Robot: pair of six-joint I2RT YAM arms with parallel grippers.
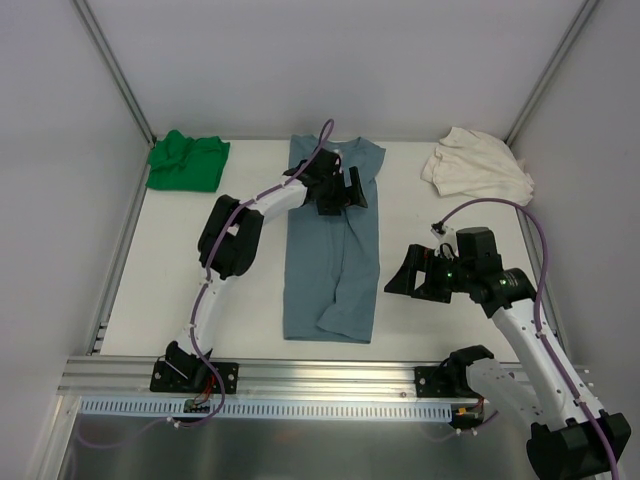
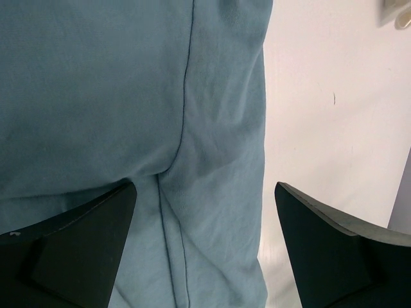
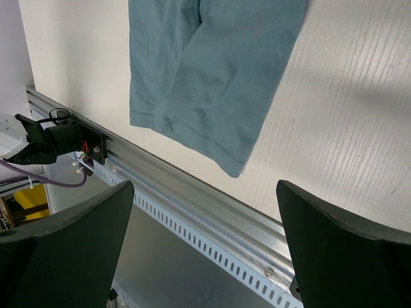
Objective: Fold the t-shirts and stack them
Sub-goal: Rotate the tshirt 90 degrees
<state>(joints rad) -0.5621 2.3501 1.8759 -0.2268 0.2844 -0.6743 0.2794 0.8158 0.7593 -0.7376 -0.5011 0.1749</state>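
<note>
Lengthwise-folded blue-grey t-shirt (image 1: 333,240), rumpled hem

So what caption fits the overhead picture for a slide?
Open left gripper over the blue-grey t-shirt; green t-shirt and cream t-shirt wait at the far corners.

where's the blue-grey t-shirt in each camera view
top external: blue-grey t-shirt, a long strip down mid-table
left wrist: t-shirt fills the left and middle
right wrist: t-shirt's near hem end, top centre
shared landmark: white table beside the shirt
</note>
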